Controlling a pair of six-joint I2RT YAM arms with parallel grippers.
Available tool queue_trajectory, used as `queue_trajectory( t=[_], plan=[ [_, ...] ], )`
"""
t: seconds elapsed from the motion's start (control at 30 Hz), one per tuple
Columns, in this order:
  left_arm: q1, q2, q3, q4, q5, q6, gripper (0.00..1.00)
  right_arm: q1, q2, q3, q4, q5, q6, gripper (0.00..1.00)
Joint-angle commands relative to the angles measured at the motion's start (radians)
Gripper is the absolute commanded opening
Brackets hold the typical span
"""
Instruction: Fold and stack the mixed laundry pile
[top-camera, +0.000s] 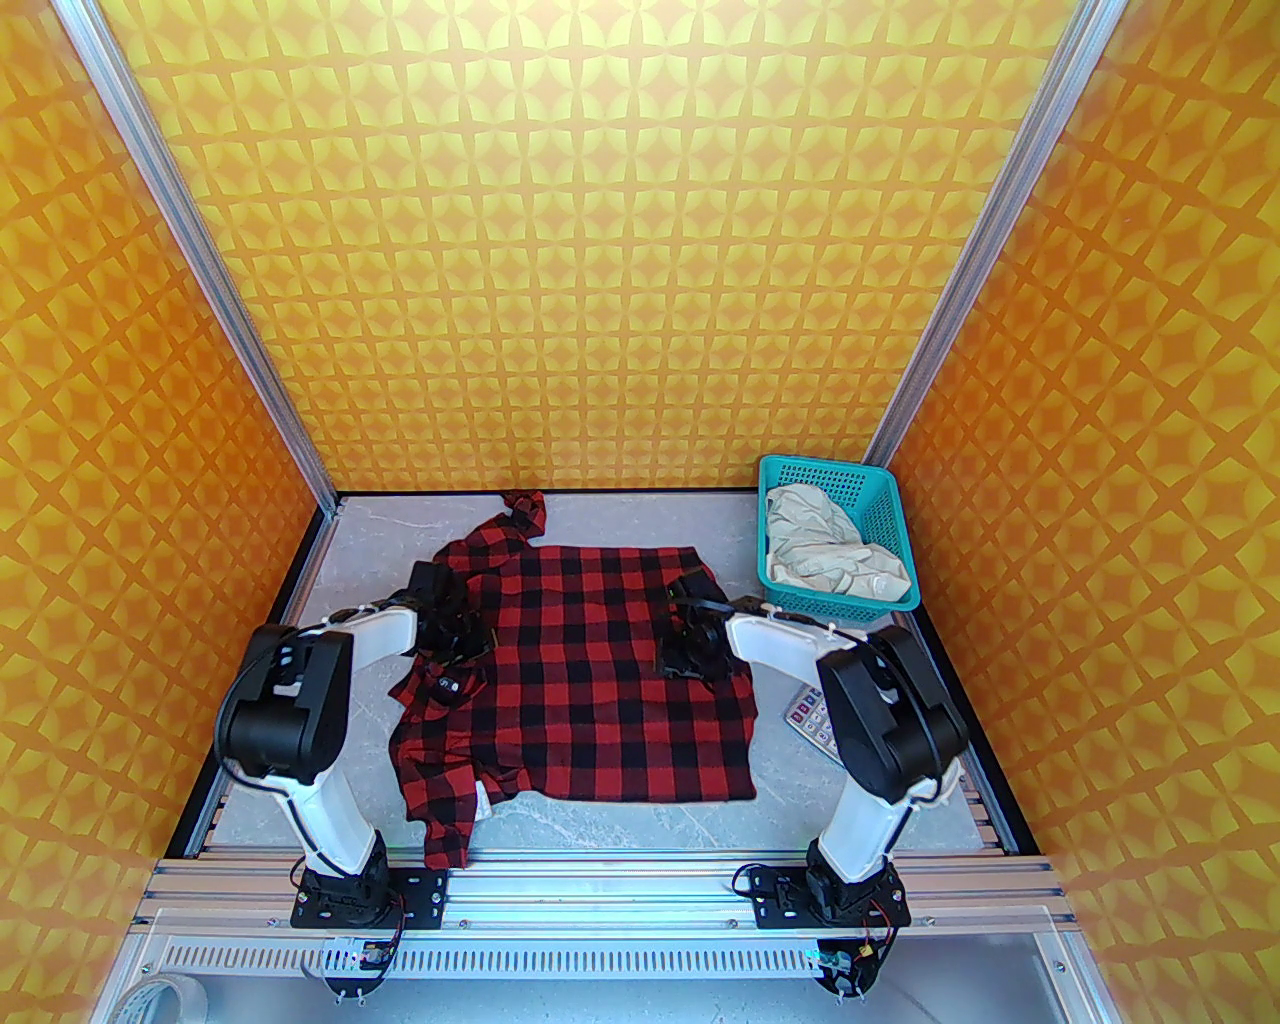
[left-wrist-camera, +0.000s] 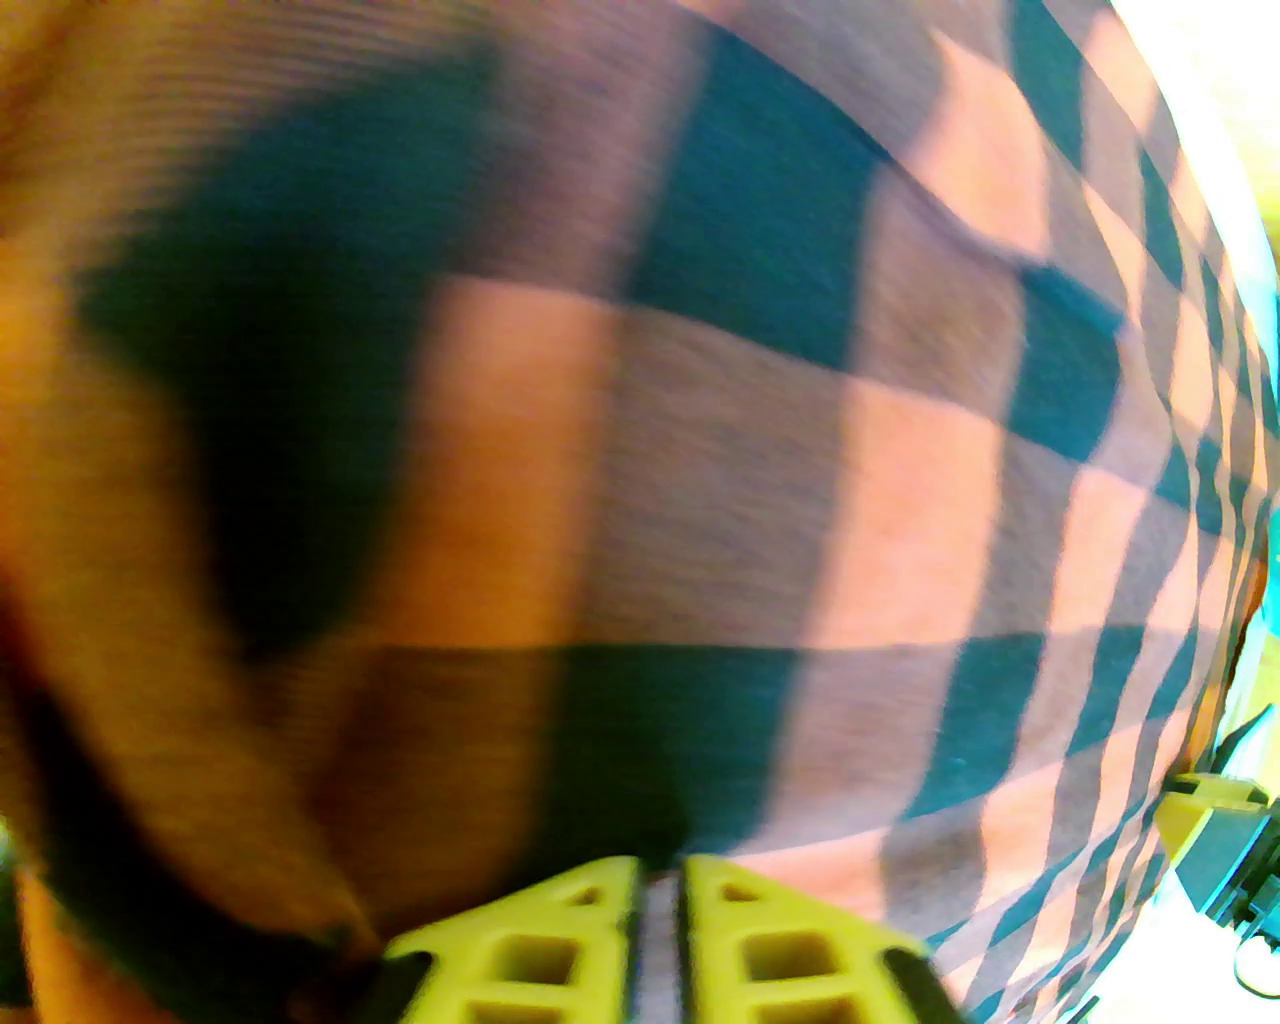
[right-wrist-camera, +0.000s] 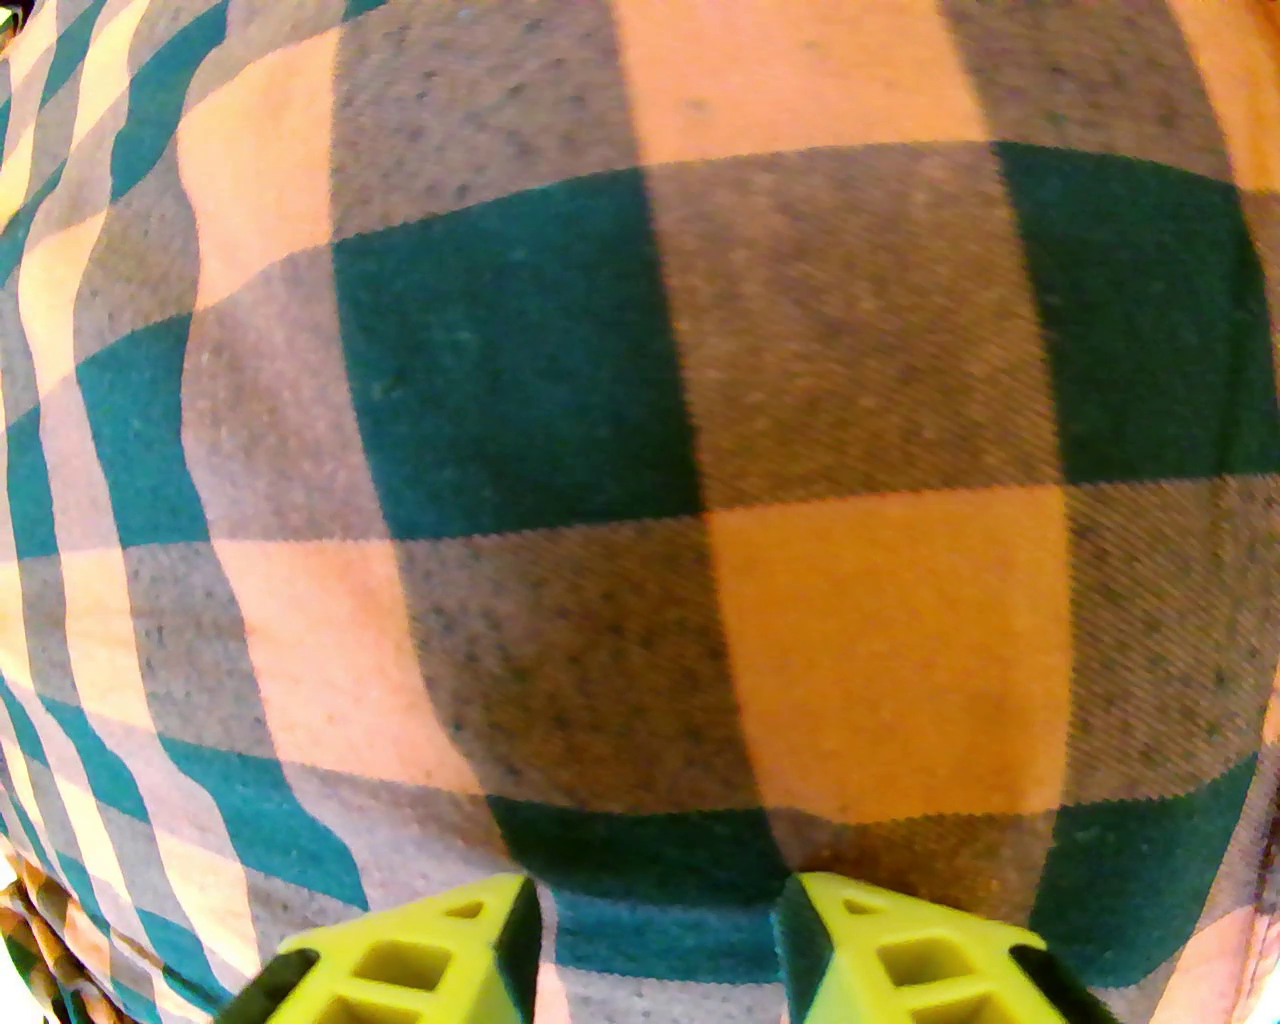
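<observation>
We get a bright, evenly lit top view with only soft shadows. Left wrist cam smears the shirt (left-wrist-camera: 760, 480) with motion blur, right wrist is sharp, and both bulge fisheye-style toward the edges.

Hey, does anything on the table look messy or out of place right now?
Yes. The checked shirt lies spread but askew: its near-left sleeve trails crumpled onto the metal rail along the front. A calculator lies just right of the shirt, odd among laundry. The cream garment is bunched in the teal basket.
</observation>
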Motion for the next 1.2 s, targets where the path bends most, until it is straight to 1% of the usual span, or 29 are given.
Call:
queue_trajectory(
  t=[0.0, 0.1, 0.2, 0.33, 0.4, 0.47, 0.63, 0.9, 1.03, 1.1, 1.17],
  plan=[
    [0.014, 0.006, 0.114, -0.041, -0.001, 0.055, 0.28, -0.007, 0.019, 0.083, -0.150, 0.061, -0.024, 0.49],
    [0.015, 0.071, 0.295, -0.069, 0.003, 0.070, 0.29, -0.028, 0.065, 0.265, -0.205, 0.103, -0.066, 0.50],
    [0.014, 0.176, 0.464, -0.062, 0.004, 0.071, 0.29, -0.059, 0.145, 0.434, -0.236, 0.156, -0.101, 0.49],
    [0.015, 0.356, 0.679, -0.042, 0.029, 0.049, 0.27, -0.102, 0.277, 0.592, -0.243, 0.223, -0.150, 0.47],
    [0.016, 0.443, 0.775, -0.059, 0.031, 0.042, 0.25, -0.125, 0.347, 0.673, -0.262, 0.255, -0.177, 0.46],
    [0.017, 0.510, 0.839, -0.060, 0.031, 0.050, 0.24, -0.145, 0.406, 0.734, -0.265, 0.257, -0.193, 0.45],
    [0.036, 0.635, 0.953, -0.072, 0.031, 0.038, 0.23, -0.169, 0.529, 0.871, -0.263, 0.227, -0.205, 0.42],
    [0.063, 0.769, 1.060, -0.010, 0.070, -0.019, 0.23, -0.176, 0.782, 1.181, -0.380, 0.186, -0.199, 0.41],
    [0.073, 0.835, 1.142, 0.014, 0.095, -0.052, 0.23, -0.183, 0.864, 1.279, -0.408, 0.171, -0.183, 0.41],
    [0.080, 0.865, 1.187, 0.020, 0.105, -0.070, 0.22, -0.186, 0.885, 1.298, -0.418, 0.164, -0.178, 0.41],
    [0.087, 0.879, 1.194, 0.072, 0.122, -0.095, 0.22, -0.187, 0.883, 1.299, -0.416, 0.164, -0.181, 0.43]
  ],
)
